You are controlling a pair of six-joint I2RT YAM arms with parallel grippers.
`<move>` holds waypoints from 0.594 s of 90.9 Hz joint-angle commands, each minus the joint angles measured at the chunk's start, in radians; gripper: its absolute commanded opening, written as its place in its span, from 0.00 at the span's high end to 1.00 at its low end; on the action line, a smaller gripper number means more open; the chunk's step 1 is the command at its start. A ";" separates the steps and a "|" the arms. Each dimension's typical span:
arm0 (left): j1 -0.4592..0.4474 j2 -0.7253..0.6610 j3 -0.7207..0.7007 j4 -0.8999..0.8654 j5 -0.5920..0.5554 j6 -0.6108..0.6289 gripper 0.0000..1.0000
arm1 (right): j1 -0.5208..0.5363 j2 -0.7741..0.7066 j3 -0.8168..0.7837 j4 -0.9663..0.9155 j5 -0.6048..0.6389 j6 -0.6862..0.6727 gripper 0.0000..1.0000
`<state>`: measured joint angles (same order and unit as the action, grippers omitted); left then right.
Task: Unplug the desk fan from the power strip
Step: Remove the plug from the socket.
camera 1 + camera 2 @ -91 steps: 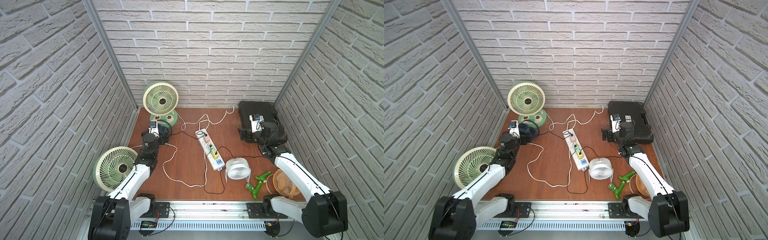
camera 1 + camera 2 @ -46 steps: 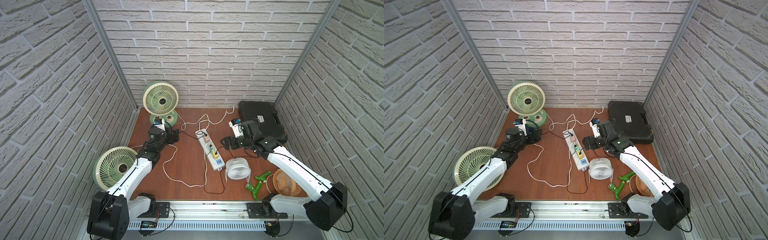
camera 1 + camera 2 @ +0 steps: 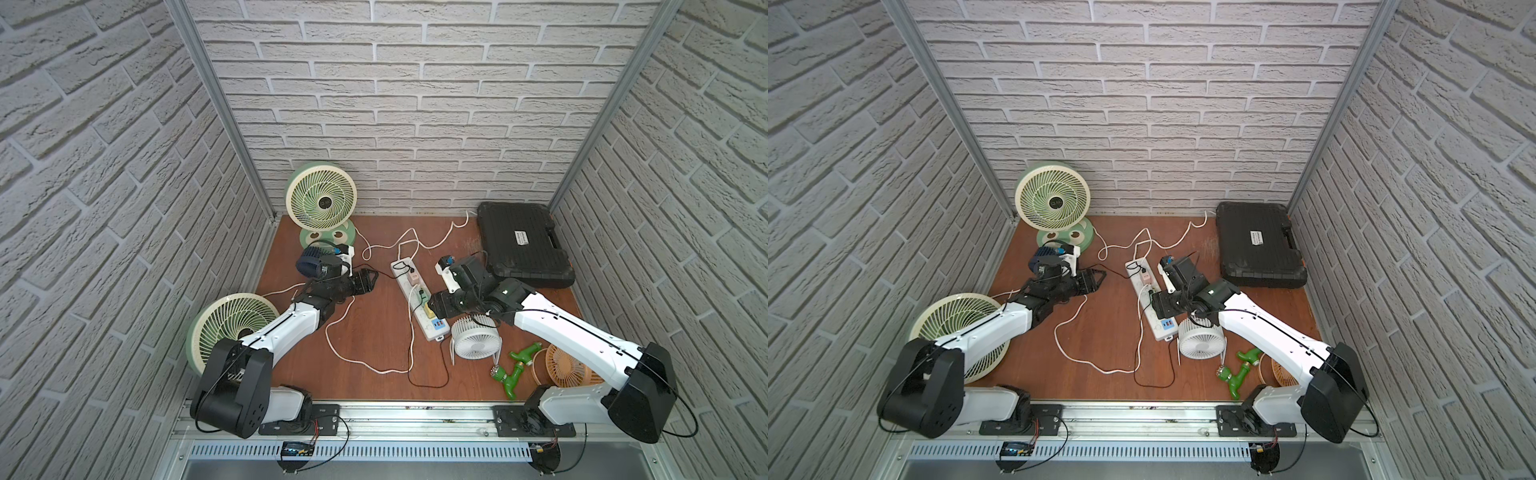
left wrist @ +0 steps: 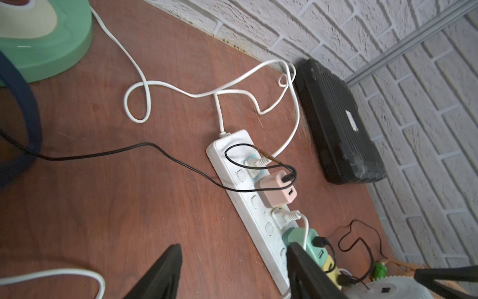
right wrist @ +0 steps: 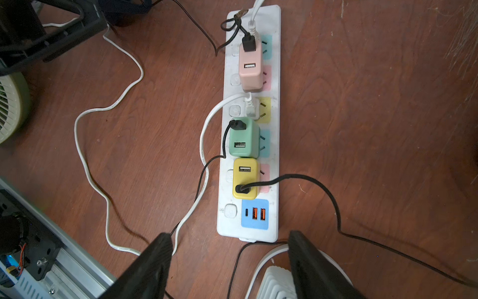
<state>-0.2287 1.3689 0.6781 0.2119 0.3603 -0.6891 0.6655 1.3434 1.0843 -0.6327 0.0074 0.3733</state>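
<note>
We find the power strip (image 5: 275, 124) near the middle of the brown wooden tabletop (image 3: 374, 316). Its long axis runs from the back wall toward the robot's base, slightly skewed.

The right gripper (image 5: 229, 233) hangs just over the near end and looks along the strip's length, so every plug lies ahead of it in 1 line. Its jaws are spread and grasp nothing. The left gripper (image 3: 371, 277) sits off the strip's left flank, apart from it and aimed across its far end, with its jaws likewise spread and empty. We judge the right arm the nearer of the 2.

The strip is a white bar with a row of pastel sockets. From the near end we see:
- a blue USB panel (image 5: 254, 214)
- a yellow adapter (image 5: 245, 178)
- a green adapter (image 5: 244, 137)
- a white plug (image 5: 250, 108)
- a pink adapter (image 5: 250, 67)
- a 2nd white plug (image 5: 252, 26) at the far end

Each of the 3 adapters carries a black USB cable. We cannot trace from these views which lead belongs to the desk fan.
</note>
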 commanded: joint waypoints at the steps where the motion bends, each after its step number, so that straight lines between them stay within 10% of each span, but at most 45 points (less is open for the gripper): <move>1: -0.030 0.042 0.031 0.090 0.063 -0.026 0.50 | 0.022 0.011 -0.009 0.028 0.037 0.044 0.25; 36: -0.082 0.294 0.081 0.304 0.200 -0.124 1.00 | 0.075 0.098 0.000 0.019 0.126 0.087 0.33; 54: -0.114 0.400 0.117 0.377 0.257 -0.175 1.00 | 0.081 0.158 0.014 0.015 0.142 0.082 0.37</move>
<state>-0.3210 1.7290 0.7628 0.4725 0.5568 -0.8261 0.7349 1.4792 1.0824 -0.6254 0.1158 0.4419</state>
